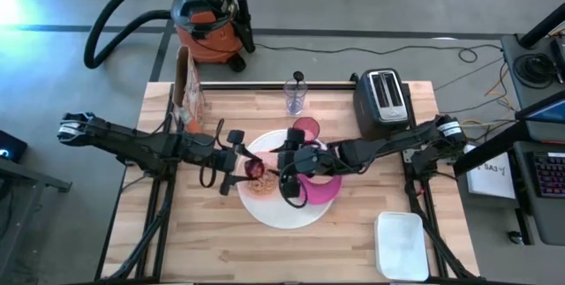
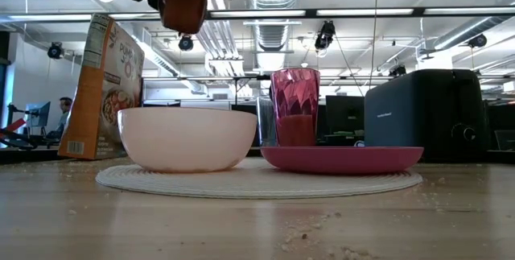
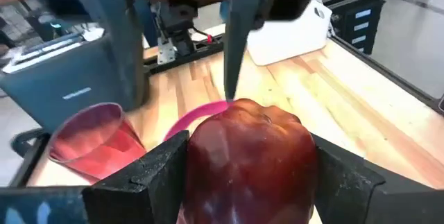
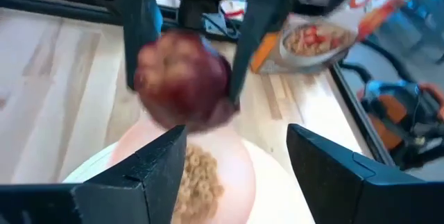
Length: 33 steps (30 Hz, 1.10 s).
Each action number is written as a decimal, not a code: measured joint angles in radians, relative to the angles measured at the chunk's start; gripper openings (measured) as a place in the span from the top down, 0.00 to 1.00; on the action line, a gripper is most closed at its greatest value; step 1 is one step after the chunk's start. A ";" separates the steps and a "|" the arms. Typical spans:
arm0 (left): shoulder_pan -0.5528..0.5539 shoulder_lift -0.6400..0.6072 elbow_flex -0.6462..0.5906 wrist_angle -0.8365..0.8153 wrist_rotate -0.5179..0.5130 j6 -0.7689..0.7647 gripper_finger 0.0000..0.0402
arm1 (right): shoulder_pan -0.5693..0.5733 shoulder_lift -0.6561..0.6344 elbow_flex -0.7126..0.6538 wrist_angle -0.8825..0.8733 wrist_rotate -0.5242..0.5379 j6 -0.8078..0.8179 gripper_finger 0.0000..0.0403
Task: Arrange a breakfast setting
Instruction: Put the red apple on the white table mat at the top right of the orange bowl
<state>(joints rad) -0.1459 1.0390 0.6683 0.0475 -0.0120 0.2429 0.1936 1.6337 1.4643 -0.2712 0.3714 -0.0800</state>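
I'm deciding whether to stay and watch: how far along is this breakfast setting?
Mostly laid: the pale pink bowl, holding cereal, and the magenta plate sit on the white placemat, pink cup behind. In hand: the left gripper holds a red apple above the bowl; the right gripper waits open. Left: placing the apple.

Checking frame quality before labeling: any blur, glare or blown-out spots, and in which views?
High view: blown-out glare on the floor at the upper left corner. Low view: ceiling lights bright, the apple and arms dark against them. Right wrist view: apple and cereal box blurred. Left wrist view: reasonably sharp.
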 joint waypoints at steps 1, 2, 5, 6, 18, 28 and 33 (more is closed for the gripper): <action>0.000 -0.004 0.001 0.001 -0.010 0.008 0.43 | 0.001 -0.015 0.000 -0.025 0.000 0.022 0.41; 0.000 -0.009 0.001 0.003 -0.026 0.019 0.43 | 0.001 -0.034 0.000 -0.042 0.001 0.044 0.41; 0.000 -0.011 0.018 -0.015 -0.106 0.061 0.43 | 0.002 -0.090 0.000 -0.120 0.040 0.130 0.41; 0.001 -0.007 0.030 -0.029 -0.150 0.077 0.43 | 0.001 -0.105 0.000 -0.149 0.063 0.159 0.41; 0.015 0.223 0.232 -0.328 -0.681 0.228 0.43 | 0.000 -0.234 0.000 -0.607 0.311 0.548 0.42; 0.056 0.429 0.272 -0.347 -0.838 0.359 0.43 | 0.000 -0.295 -0.001 -0.841 0.310 0.824 0.42; 0.085 0.488 0.272 -0.344 -0.920 0.415 0.43 | 0.000 -0.302 -0.001 -0.853 0.310 0.828 0.42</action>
<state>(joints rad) -0.0607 1.5268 0.9401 -0.2960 -0.9324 0.6578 0.1940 1.3315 1.4632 -1.1245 0.6815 0.7483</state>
